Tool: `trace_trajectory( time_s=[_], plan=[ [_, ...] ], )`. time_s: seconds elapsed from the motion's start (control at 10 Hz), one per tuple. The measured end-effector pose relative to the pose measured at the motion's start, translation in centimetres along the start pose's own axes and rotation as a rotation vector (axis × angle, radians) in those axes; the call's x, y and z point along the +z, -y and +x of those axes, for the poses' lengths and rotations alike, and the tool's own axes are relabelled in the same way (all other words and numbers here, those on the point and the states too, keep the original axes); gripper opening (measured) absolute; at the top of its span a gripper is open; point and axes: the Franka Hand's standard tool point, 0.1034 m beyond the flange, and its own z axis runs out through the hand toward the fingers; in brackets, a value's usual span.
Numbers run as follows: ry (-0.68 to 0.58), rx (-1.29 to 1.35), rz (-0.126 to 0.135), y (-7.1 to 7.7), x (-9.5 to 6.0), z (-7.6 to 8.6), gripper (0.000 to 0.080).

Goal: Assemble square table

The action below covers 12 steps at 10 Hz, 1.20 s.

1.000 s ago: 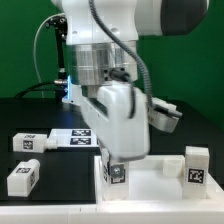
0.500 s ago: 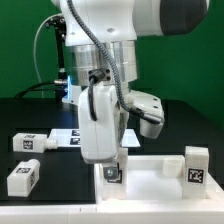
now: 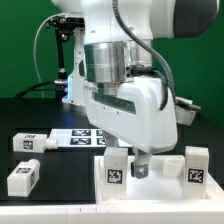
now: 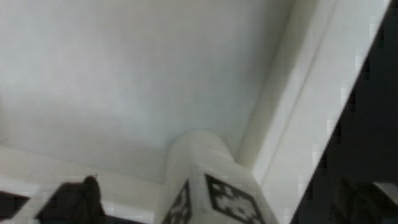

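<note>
The white square table top [image 3: 160, 183] lies at the front of the exterior view and fills the wrist view [image 4: 125, 80]. A tagged white leg [image 3: 116, 169] stands upright on its near-left corner. It also shows in the wrist view [image 4: 214, 190]. My gripper [image 3: 128, 165] is low over this leg with its jaws either side of it. In the wrist view the gripper [image 4: 217, 205] has a gap between the dark finger [image 4: 73, 200] and the leg, so it is open. A second leg [image 3: 196, 165] stands on the top's right corner.
Two loose tagged legs [image 3: 27, 143] [image 3: 22, 178] lie on the black table at the exterior view's left. The marker board [image 3: 74, 138] lies behind them. The robot's white body fills the middle of the exterior view.
The gripper has turned about the standing leg and swung toward the exterior view's right. The leg stays upright on the top's corner. The other legs have not moved.
</note>
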Motion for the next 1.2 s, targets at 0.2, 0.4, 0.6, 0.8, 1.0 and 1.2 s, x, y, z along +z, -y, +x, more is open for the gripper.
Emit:
trace_trajectory(
  time_s=[0.2, 0.4, 0.6, 0.8, 1.0, 1.2],
  plan=[
    [-0.001, -0.182, -0.001, -0.1, 0.0, 0.1, 0.0649],
    [-0.017, -0.576, -0.013, 0.0, -0.2, 0.6, 0.0649],
    [-0.018, -0.811, -0.012, -0.4, -0.5, 2.3, 0.0649],
    [-0.031, -0.794, -0.006, -0.2, -0.5, 2.4, 0.0649],
    [-0.03, -0.74, -0.003, -0.3, -0.5, 2.5, 0.0521],
    [-0.031, -0.619, -0.001, -0.2, -0.5, 2.4, 0.0283]
  ],
)
